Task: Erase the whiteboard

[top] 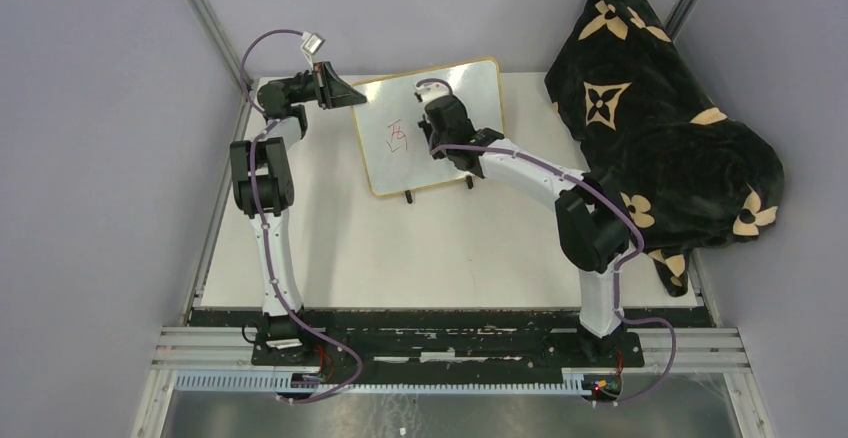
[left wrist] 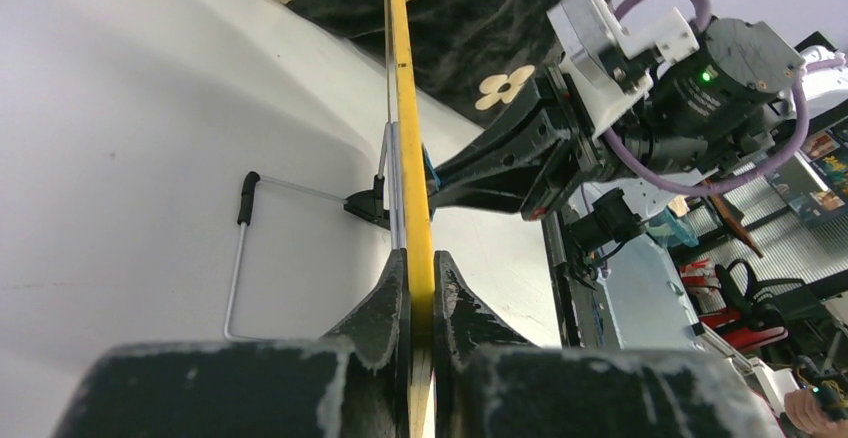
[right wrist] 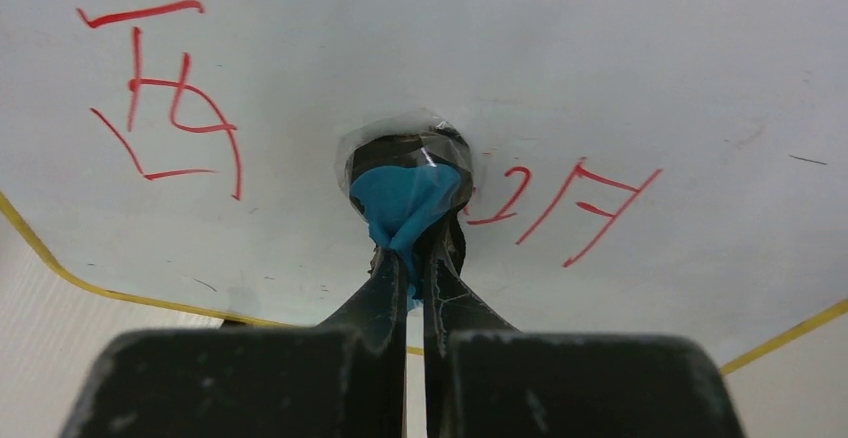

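Two arms were on this job. The whiteboard stood tilted back on its feet toward the rear of the worktop, face toward the arms. The left fingers were clamped on its yellow frame at the upper left corner, with no gap showing. The right fingers were pinched nearly shut on a blue wipe, whose bunched end was pressed against the board's face.

I judged the step in hand to be the wiping itself. To do it well, I would press square to the face and lightly, since a hard shove could twist the board in the left grip or skid its feet. The wipe was small (barely wider than the fingers), so I would overlap short passes. The marks just beside it to the right should go first, and after that a sweep across to the character at the upper left. The left grip should hold firm as the brace throughout.

My count was:
- One board, with two black feet.
- One wipe.
- Three clusters of red writing in the right wrist view, the middle one partly hidden by the wipe.
- One dark flower-print blanket, heaped at the right near the board's edge; I couldn't tell whether it touched.
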